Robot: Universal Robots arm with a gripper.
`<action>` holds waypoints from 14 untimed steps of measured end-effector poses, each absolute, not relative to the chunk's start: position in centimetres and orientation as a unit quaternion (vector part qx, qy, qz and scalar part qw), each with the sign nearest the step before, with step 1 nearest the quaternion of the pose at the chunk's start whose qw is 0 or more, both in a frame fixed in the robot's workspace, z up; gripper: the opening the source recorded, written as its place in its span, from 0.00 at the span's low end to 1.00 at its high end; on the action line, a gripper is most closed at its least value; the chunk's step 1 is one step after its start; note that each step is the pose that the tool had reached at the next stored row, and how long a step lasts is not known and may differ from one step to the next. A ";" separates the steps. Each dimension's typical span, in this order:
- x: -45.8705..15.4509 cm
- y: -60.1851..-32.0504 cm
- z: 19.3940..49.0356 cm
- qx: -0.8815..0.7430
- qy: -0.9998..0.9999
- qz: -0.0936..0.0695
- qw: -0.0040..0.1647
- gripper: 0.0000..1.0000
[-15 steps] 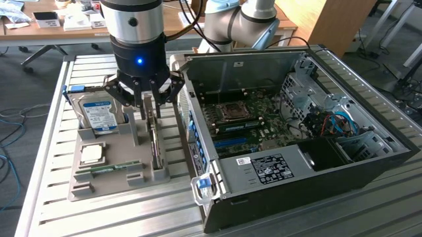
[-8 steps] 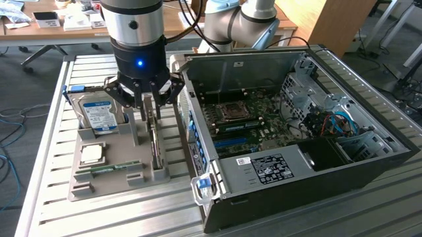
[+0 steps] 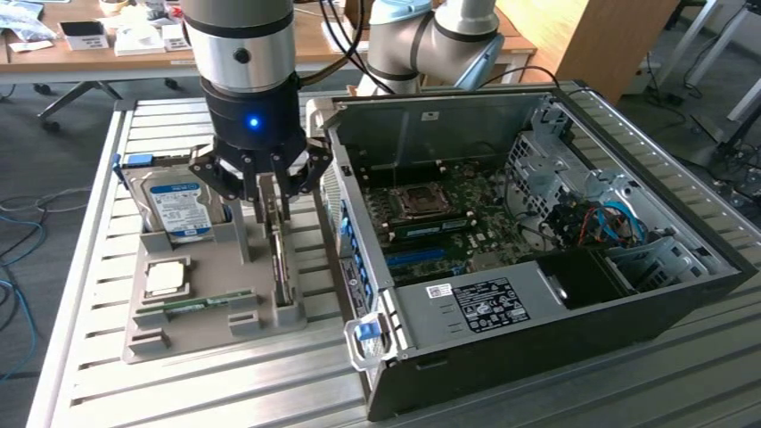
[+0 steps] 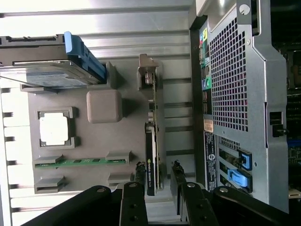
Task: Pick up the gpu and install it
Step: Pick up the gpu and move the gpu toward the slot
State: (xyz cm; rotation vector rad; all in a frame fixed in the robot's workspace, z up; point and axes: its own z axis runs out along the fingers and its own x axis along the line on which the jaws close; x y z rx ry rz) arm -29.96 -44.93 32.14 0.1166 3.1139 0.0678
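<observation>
On the slatted metal tabletop (image 3: 238, 392), beside the open black computer tower (image 3: 535, 357), the green circuit-card gpu (image 4: 151, 160) with its black cooler is standing on edge in a slot of the grey plastic tray (image 3: 202, 330). The black end effector (image 4: 157, 172) is straddling it half-open. Closing off-centre is probably going to tilt and jam the card.

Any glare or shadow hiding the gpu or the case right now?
Wrist view: the gpu reads dark but distinct against the grey tray; the metal table past the hard drive is washed out white. Exterior view: the case interior is dim though the motherboard shows; table slats glare mildly.
</observation>
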 end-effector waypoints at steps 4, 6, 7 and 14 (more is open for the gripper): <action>-30.1 -44.9 32.0 0.037 0.999 0.022 0.013 0.36; -30.1 -44.9 31.7 0.037 0.999 0.022 0.012 0.36; -30.1 -44.9 31.6 0.037 0.999 0.022 0.012 0.36; -30.4 -44.9 30.8 0.037 0.999 0.021 0.013 0.36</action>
